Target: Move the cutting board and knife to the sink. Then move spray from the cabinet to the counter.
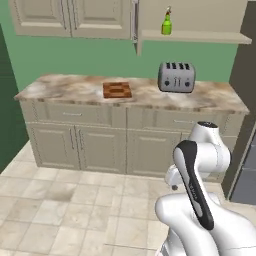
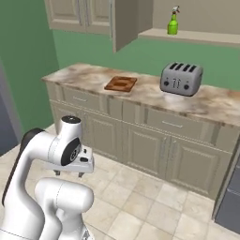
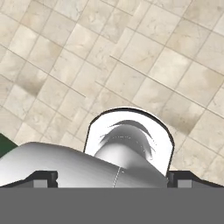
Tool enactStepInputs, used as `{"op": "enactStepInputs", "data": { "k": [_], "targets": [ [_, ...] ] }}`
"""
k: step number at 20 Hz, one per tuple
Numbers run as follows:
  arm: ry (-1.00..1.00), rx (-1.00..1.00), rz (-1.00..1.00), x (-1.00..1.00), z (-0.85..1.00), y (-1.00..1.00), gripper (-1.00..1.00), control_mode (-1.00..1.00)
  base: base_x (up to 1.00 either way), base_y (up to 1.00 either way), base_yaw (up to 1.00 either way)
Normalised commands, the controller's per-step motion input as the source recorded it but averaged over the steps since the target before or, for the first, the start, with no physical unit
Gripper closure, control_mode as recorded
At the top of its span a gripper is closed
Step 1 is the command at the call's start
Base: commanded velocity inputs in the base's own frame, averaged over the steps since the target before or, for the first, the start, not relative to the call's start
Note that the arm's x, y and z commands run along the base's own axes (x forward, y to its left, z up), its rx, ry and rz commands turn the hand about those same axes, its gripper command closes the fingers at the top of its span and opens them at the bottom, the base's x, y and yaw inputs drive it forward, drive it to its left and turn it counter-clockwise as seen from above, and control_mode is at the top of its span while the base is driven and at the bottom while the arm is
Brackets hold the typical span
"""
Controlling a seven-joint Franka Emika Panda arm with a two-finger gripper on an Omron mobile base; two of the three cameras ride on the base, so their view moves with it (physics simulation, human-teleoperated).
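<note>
Gripper (image 2: 69, 174) hangs folded low over the beige tiled floor (image 1: 60, 200), jaws spread wide, holding nothing. Checkered reddish-brown wooden cutting board (image 1: 117, 90) lies on the marbled beige stone counter (image 1: 65, 90), left of the grey four-slot toaster (image 1: 176, 77); green spray bottle (image 1: 166, 22) stands on the open beige wall cabinet's (image 1: 200, 20) shelf.

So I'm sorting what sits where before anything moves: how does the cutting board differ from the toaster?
The cutting board lies flat and low on the counter; the toaster stands upright and bulky. The board is reddish-brown wood; the toaster is grey metal with dark slots on top. The board lies to the left, under the cabinet's open door; the toaster sits to the right, under the shelf holding the spray. Both rest on the same counter.
</note>
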Motion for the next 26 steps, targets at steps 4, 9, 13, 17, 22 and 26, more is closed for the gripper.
{"op": "enactStepInputs", "data": {
  "k": [4, 9, 13, 17, 22, 26],
  "targets": [
    [0.0, 0.0, 0.0, 0.0, 0.0, 0.0, -1.0, 1.0, 0.61, 1.0, -0.2],
    [0.0, 0.0, 0.0, 0.0, 0.0, 0.0, -1.0, 1.0, 0.71, 0.95, -0.24],
    [0.0, 0.0, 0.0, 0.0, 0.0, 0.0, -1.0, 1.0, 0.9, 0.69, -0.19],
    [0.0, 0.0, 0.0, 0.0, 0.0, 0.0, -1.0, 1.0, 1.0, 0.39, -0.11],
    [0.0, 0.0, 0.0, 0.0, 0.0, 0.0, -1.0, 1.0, 1.0, 0.21, -0.09],
    [0.0, 0.0, 0.0, 0.0, 0.0, 0.0, -1.0, 1.0, 0.9, 0.0, -0.07]
  ]
}}
